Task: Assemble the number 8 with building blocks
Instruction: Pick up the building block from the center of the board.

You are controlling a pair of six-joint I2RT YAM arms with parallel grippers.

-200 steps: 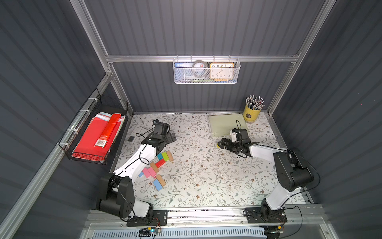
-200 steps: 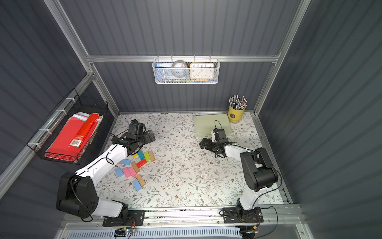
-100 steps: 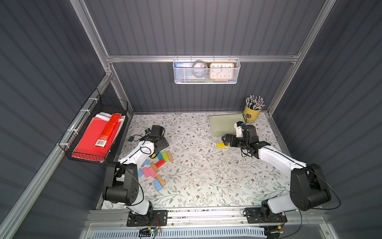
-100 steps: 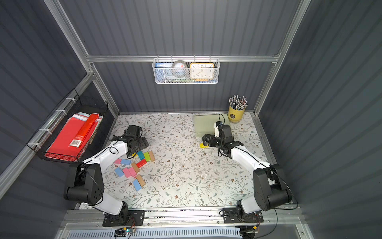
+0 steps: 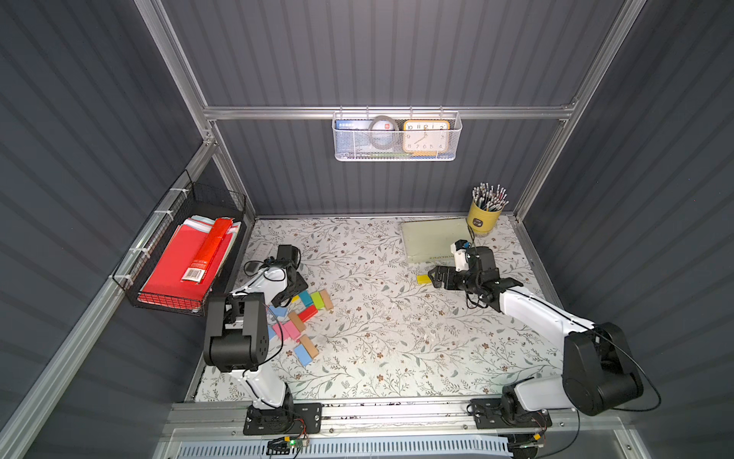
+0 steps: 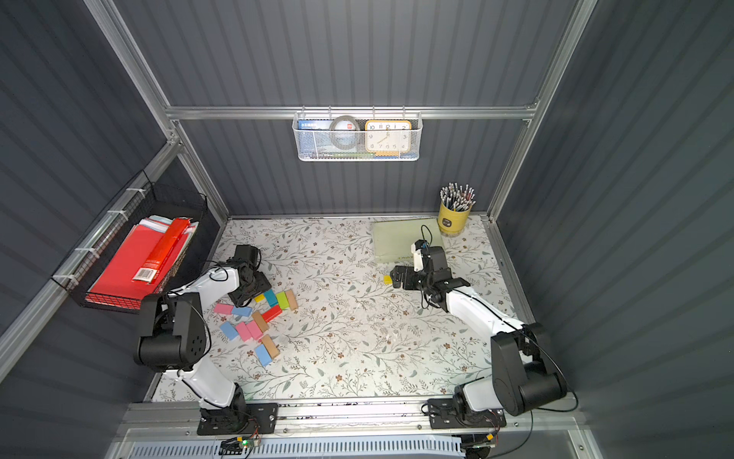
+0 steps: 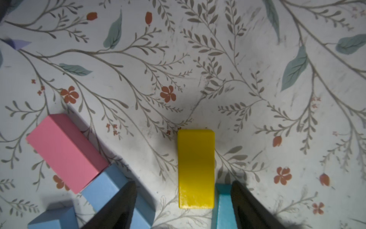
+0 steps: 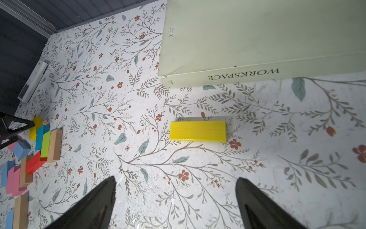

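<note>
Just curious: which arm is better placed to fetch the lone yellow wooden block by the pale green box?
Right, probably: the open right gripper faces the lone yellow wooden block close by; the left gripper hovers far off, over the coloured wooden blocks.

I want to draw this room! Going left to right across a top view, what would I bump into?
First the long red box → left tool → tan block at the end of the colourful row → lone yellow block → yellow pencil cup.
</note>
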